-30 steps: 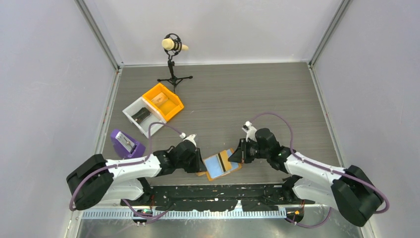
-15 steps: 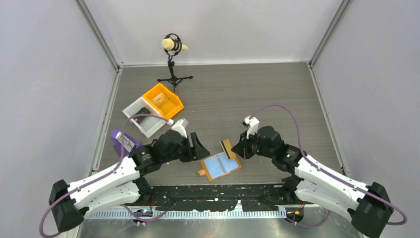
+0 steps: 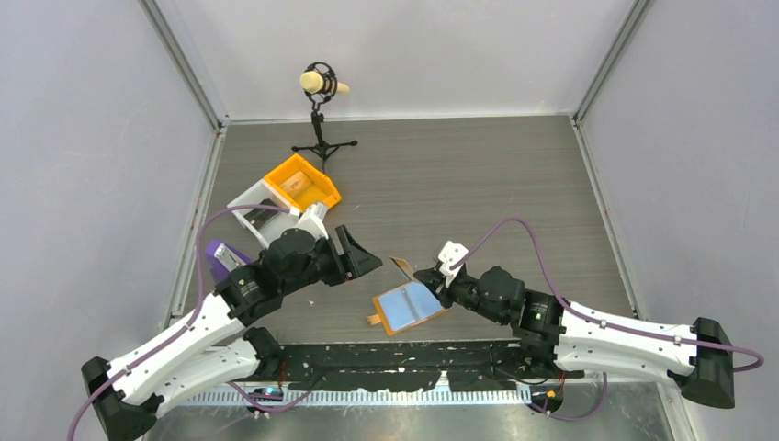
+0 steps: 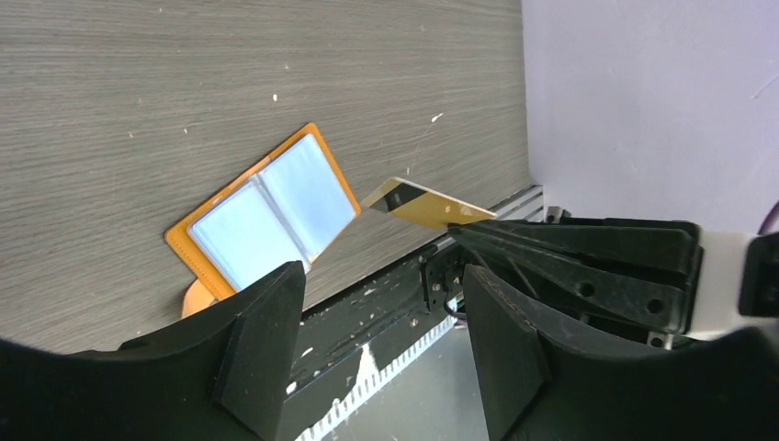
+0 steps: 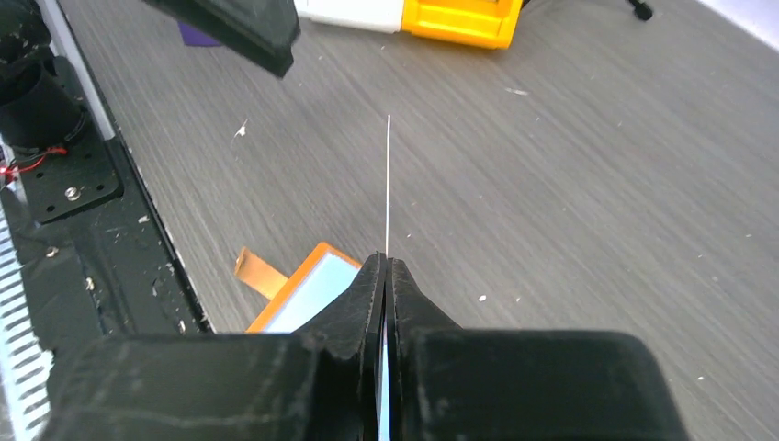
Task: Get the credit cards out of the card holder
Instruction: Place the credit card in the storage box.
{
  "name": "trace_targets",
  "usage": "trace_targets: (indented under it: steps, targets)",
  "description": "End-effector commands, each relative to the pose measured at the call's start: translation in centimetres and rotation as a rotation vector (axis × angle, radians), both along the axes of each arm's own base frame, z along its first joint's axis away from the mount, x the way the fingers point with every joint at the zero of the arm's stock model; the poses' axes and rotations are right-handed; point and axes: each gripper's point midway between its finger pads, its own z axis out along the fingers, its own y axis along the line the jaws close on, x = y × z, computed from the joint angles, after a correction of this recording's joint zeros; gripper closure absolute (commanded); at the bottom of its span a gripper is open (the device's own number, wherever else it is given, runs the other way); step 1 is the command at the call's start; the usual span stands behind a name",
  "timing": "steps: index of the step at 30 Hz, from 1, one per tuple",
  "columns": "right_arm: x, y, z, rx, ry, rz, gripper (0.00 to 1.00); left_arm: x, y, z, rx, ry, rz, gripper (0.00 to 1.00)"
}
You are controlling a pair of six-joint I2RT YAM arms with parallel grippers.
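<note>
A grey wood-grain table [image 3: 478, 175] fills the enclosure, with both arms reaching in from its near edge. The left arm [image 3: 193, 322] stretches toward the middle. Its left gripper [image 3: 366, 261] hangs above the table with the jaws spread wide and nothing between them. In the left wrist view the two black fingers [image 4: 262, 354] show against the table, the near rail, the open card holder and the gold card.

The right arm [image 3: 615, 333] reaches in from the right toward the middle, and its right gripper [image 3: 432, 276] is pinched tight on a credit card [image 3: 401, 266]. The card is gold with a dark stripe [image 4: 418, 204], lifted off the table and tilted. From the right wrist it shows edge-on as a thin pale line [image 5: 388, 184] rising from the closed fingertips.

An orange bin [image 3: 303, 188] and a white bin [image 3: 257, 216] sit touching at the far left. A purple object [image 3: 225, 257] is nearer the edge, and a microphone on a tripod [image 3: 321, 84] stands at the back.

The card holder [image 3: 409, 308] lies open and flat near the front edge between the two grippers, its blue-grey pockets [image 4: 266, 216] facing up. It lies just beside the raised card and does not touch it. A small orange tab [image 3: 372, 321] pokes out at its near left corner.
</note>
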Motion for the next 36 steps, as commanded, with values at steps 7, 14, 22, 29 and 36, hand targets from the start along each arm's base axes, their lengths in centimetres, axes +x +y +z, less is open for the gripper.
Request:
trace_targets:
  steps: [7, 14, 22, 29, 36]
  targets:
    - [0.9, 0.7, 2.6, 0.017, -0.156, -0.074, 0.95, 0.7, -0.9, 1.5, -0.088, -0.020, 0.016, 0.33]
    - [0.3, 1.6, 1.7, -0.100, -0.233, -0.098, 0.95, 1.9, -1.6, 0.9, -0.126, 0.020, 0.077, 0.37]
    - [-0.8, 2.7, 1.0, -0.192, -0.308, -0.118, 0.95, 2.0, -3.1, -1.7, -0.162, 0.103, 0.067, 0.40]
    - [-1.4, 3.8, 0.6, -0.253, -0.343, -0.134, 0.95, 1.7, -4.4, -3.7, -0.232, 0.193, 0.059, 0.48]
    - [-1.6, 3.9, -0.5, -0.302, -0.356, -0.148, 0.95, 1.4, -4.4, -5.0, -0.355, 0.237, 0.080, 0.98]
